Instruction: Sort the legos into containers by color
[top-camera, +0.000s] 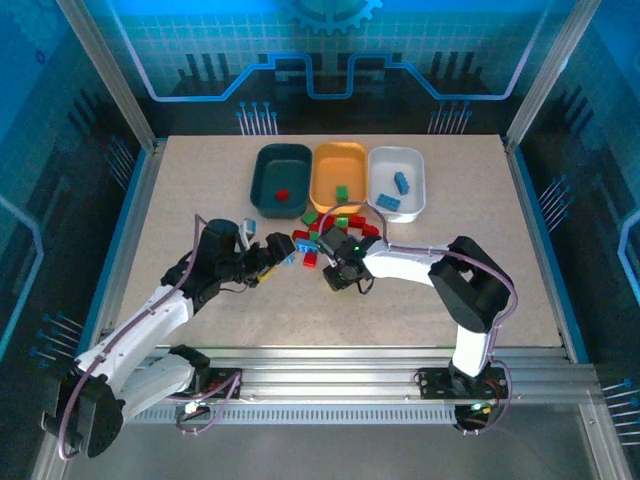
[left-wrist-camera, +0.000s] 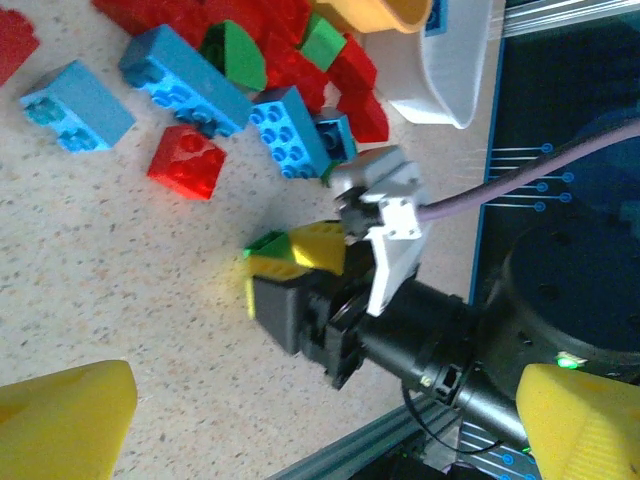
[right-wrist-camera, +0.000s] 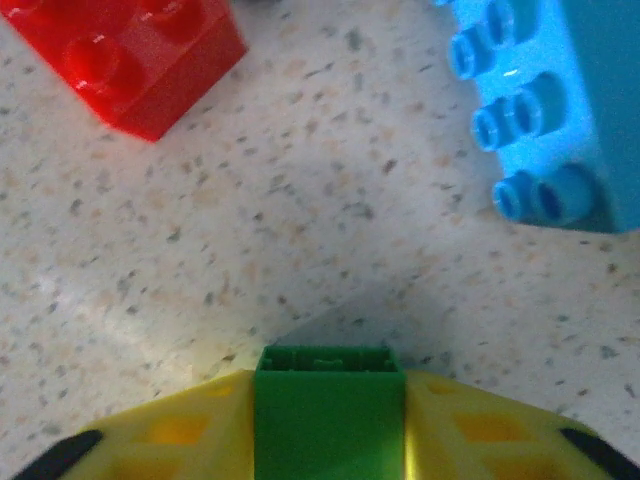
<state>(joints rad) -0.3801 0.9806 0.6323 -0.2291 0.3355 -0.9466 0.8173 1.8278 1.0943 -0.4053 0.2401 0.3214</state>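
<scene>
Right gripper (right-wrist-camera: 330, 432): closed on a green brick (right-wrist-camera: 328, 395), pinched between its yellow fingers (right-wrist-camera: 170, 435) over the speckled table (right-wrist-camera: 300, 210). Ahead of it to the left a red brick (right-wrist-camera: 130, 60) is laid; ahead to the right, a blue brick (right-wrist-camera: 560, 110). Left gripper (top-camera: 272, 256): spread wide, nothing between the fingers, set opposite the right gripper. Beyond both, loose legos (top-camera: 345, 222) are heaped. Farthest beyond, three trays are ranged side by side: teal tray (top-camera: 262, 170), orange tray (top-camera: 322, 160), white tray (top-camera: 378, 165)
</scene>
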